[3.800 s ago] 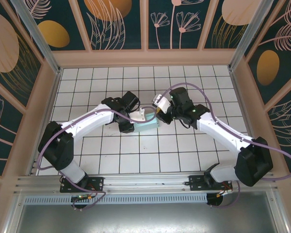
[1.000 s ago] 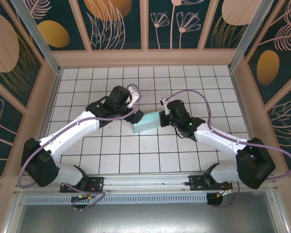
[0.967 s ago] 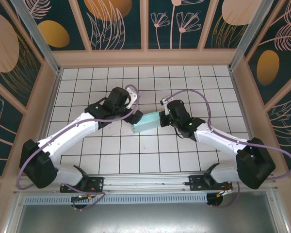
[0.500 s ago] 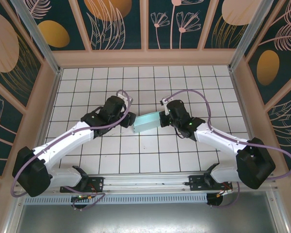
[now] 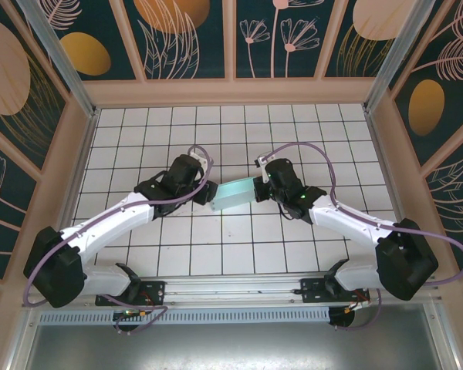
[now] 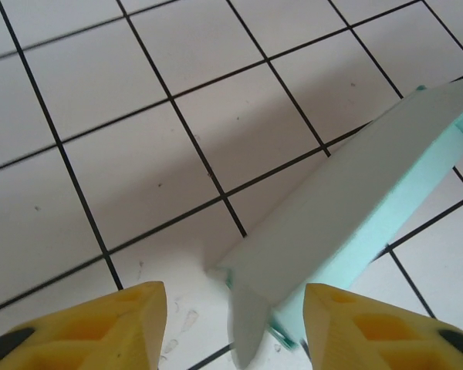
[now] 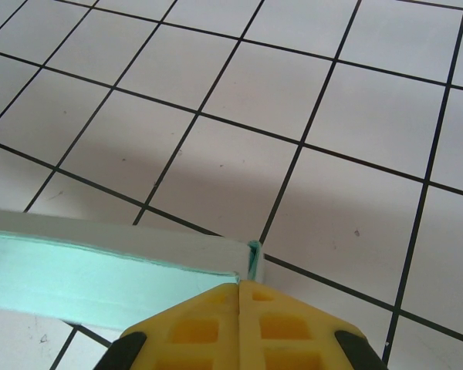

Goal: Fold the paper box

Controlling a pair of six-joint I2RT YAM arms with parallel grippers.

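Observation:
The paper box (image 5: 233, 194) is a folded, narrow mint-blue box on the white tiles, its long axis running left to right. My right gripper (image 5: 257, 187) is shut on the box's right end. In the right wrist view its yellow fingers (image 7: 239, 287) pinch the end wall at the box (image 7: 100, 270) corner. My left gripper (image 5: 205, 193) sits at the box's left end. In the left wrist view it (image 6: 233, 293) is open and straddles the box (image 6: 355, 200) end, where a loose flap (image 6: 251, 324) sticks out. Its right finger (image 6: 347, 320) is close to the box; its left finger (image 6: 100, 324) stands apart.
The tiled table (image 5: 177, 247) is ringed by a wooden frame (image 5: 231, 92) with patterned walls. A metal rail (image 5: 231, 289) carries both arm bases along the near edge. Open tiles lie in front of and behind the box.
My left arm has risen a little at the box's left end, and its jaws have narrowed around that end. The right gripper has kept its hold.

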